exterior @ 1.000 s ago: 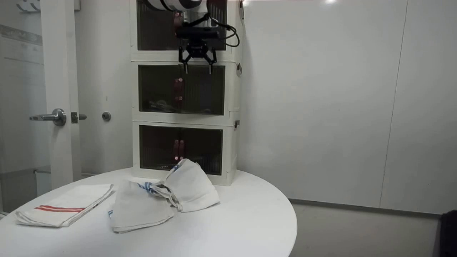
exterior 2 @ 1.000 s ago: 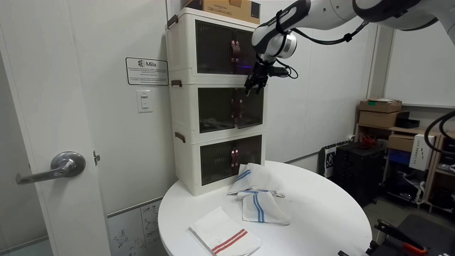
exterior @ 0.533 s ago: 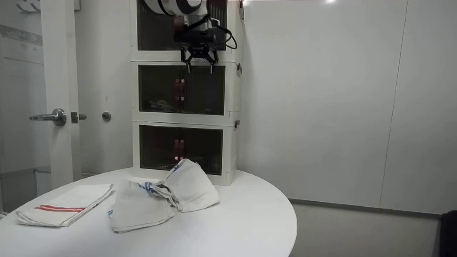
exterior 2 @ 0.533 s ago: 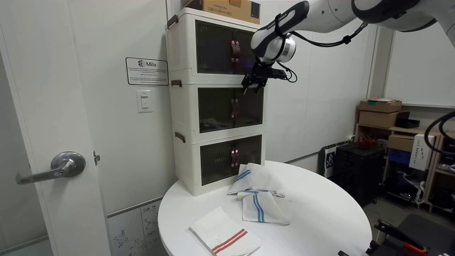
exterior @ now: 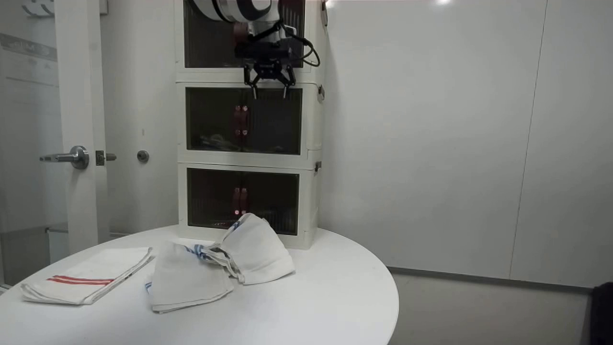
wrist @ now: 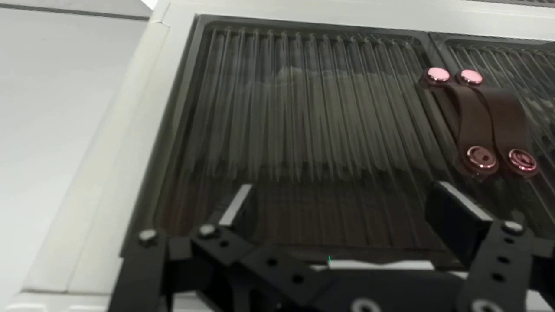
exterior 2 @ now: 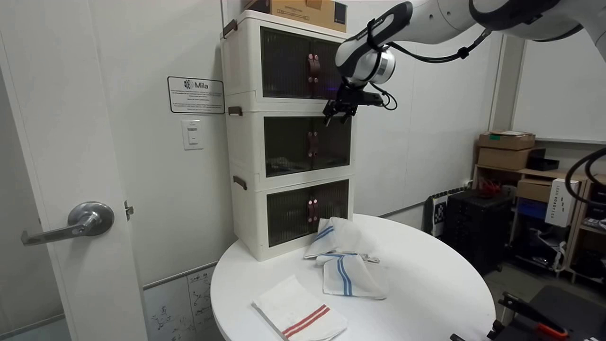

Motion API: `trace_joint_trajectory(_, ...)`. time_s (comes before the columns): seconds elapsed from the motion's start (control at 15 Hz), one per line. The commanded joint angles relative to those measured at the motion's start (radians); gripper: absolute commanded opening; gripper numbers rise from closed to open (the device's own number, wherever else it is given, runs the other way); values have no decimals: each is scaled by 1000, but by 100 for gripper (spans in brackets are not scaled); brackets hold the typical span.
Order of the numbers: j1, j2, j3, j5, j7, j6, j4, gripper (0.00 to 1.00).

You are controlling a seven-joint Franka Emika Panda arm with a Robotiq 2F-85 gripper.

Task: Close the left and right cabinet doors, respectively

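The left cabinet door (exterior: 210,117) and right cabinet door (exterior: 275,127) of the middle tier lie flush in the white frame, their brown strap handles side by side. They also show in an exterior view as the left door (exterior 2: 288,147) and right door (exterior 2: 335,149). My gripper (exterior: 270,93) is open and empty, in front of the right door's upper part; it also shows there (exterior 2: 336,121). The wrist view looks upside down: the right door (wrist: 303,121) fills it behind the open fingers (wrist: 342,201), with part of the left door (wrist: 522,65) at the right edge. Contact cannot be told.
The white cabinet (exterior 2: 246,142) stands on a round white table (exterior 2: 426,284). Similar tiers lie above and below. A red-striped cloth (exterior 2: 303,312) and blue-striped cloths (exterior 2: 355,274) lie before it. A cardboard box (exterior 2: 303,14) sits on top. A room door (exterior 2: 90,284) stands at the left.
A second ago the right door stood slightly ajar, its handle apart from the left one. It has swung in flush by now. My gripper has shifted slightly and stays open.
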Motion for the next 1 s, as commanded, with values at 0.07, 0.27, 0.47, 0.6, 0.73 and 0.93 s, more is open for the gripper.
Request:
trace_joint_trajectory(0.07,-30,-107,-50,-50,-29,-90,-91,100)
trace_joint_trajectory(0.27,-55,-192,-89,-77,-46,-159,-189,100)
trace_joint_trajectory(0.47,-62,-311,-123,-93,-52,-196,-344,100)
trace_joint_trajectory(0.6,-51,-384,-137,-101,-40,-217,-447,100)
trace_joint_trajectory(0.73,-32,-452,-144,-115,-13,-226,-554,100)
trace_joint_trajectory(0.93,6,-542,-142,-161,66,-196,-724,100)
